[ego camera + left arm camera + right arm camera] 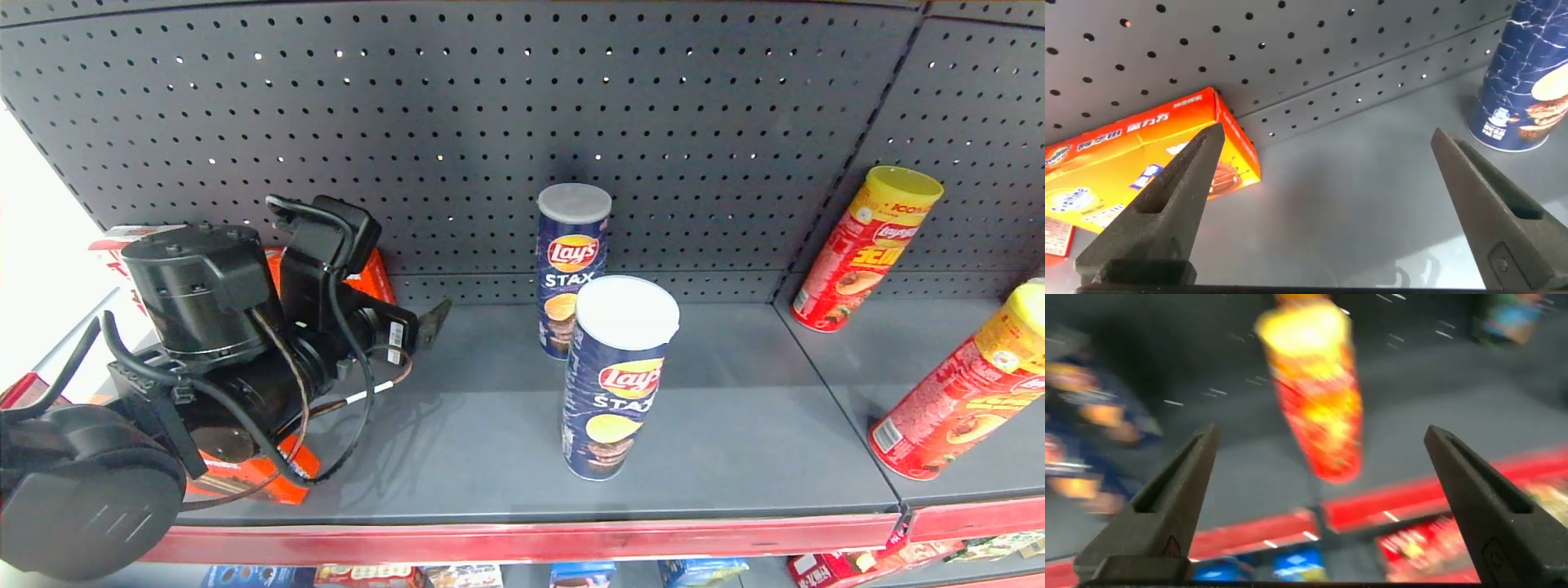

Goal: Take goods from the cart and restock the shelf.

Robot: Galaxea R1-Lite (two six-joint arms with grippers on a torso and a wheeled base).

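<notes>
Two blue chip cans stand upright mid-shelf, one point(616, 376) near the front and one point(571, 265) behind it by the pegboard. My left gripper point(420, 322) hovers low over the grey shelf point(735, 441) to their left, open and empty point(1327, 139). An orange box point(1135, 155) lies just beyond one of its fingers point(1167, 204), and the rear blue can point(1527, 90) stands off past the other. My right gripper point(1321, 433) is open and empty in front of the shelf. A red-and-yellow can point(1319, 392) stands on the shelf beyond its fingers.
Two red-and-yellow cans point(865, 249) point(963, 392) stand in the shelf section to the right. Orange boxes point(367, 278) lie at the shelf's left end, under and behind my left arm. A red strip point(531, 539) edges the shelf front. Packaged goods point(694, 572) fill the shelf below.
</notes>
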